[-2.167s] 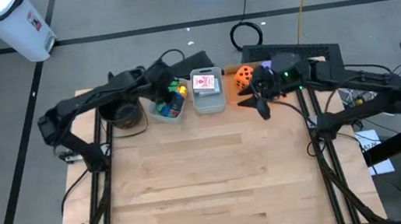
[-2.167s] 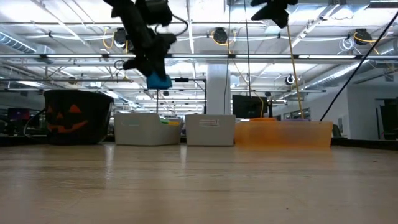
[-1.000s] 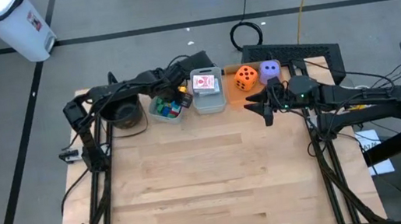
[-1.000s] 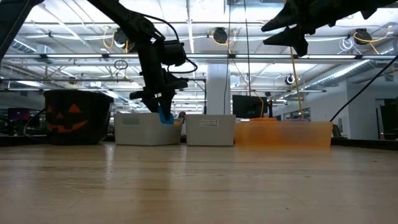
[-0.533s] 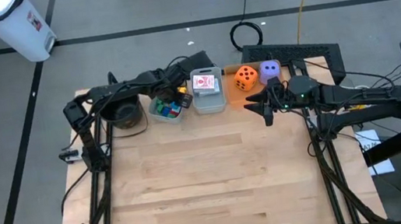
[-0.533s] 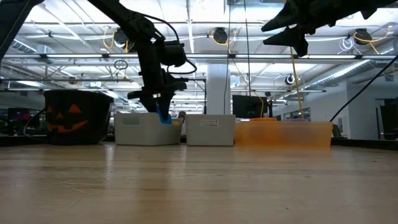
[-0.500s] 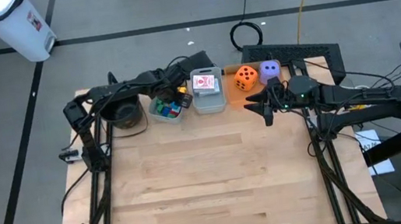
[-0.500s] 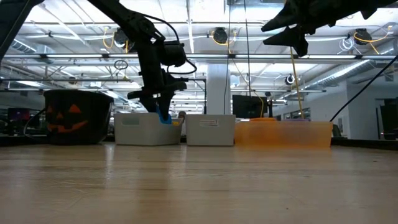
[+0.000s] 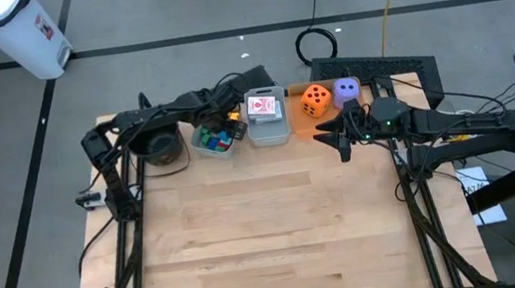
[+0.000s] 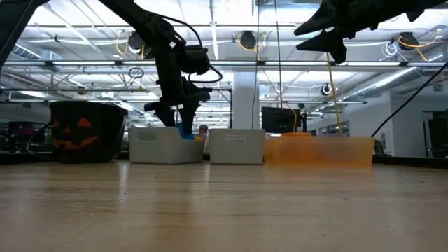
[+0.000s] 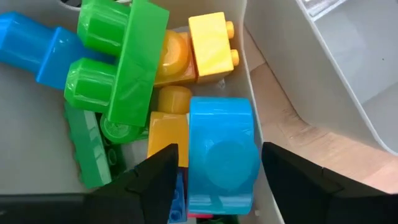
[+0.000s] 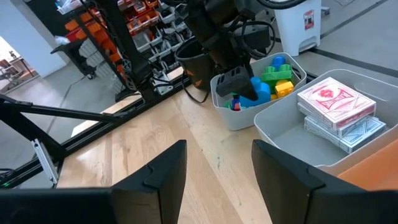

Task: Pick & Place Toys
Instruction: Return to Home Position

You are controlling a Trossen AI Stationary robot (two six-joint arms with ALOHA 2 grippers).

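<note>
Your left gripper (image 11: 217,163) hangs inside the clear plastic bin of toy blocks (image 10: 157,143). Its dark fingers (image 11: 155,180) stand parted on either side of a rounded light-blue plastic block (image 11: 221,140), with a sliver of gap on each flank, so the block looks let go. That block lies against the bin's wall on a heap of a large green studded block (image 11: 124,62), a small yellow brick (image 11: 210,43), an orange piece (image 11: 166,134) and a long blue block (image 11: 31,46). Just beside the block bin on one side stands a second clear bin (image 10: 236,147) holding stacked packs of playing cards (image 12: 329,99); on the other side is a round black pot with a pumpkin face (image 10: 80,133). Past the card bin from the block bin, an orange die with dark pips (image 9: 315,101) and a purple die (image 9: 347,89) sit in the orange bin (image 10: 318,150). Your right gripper (image 12: 219,152) hovers high over the wooden table (image 9: 269,223), well apart from the block bin on the orange bin's side, fingers partly open and empty
</note>
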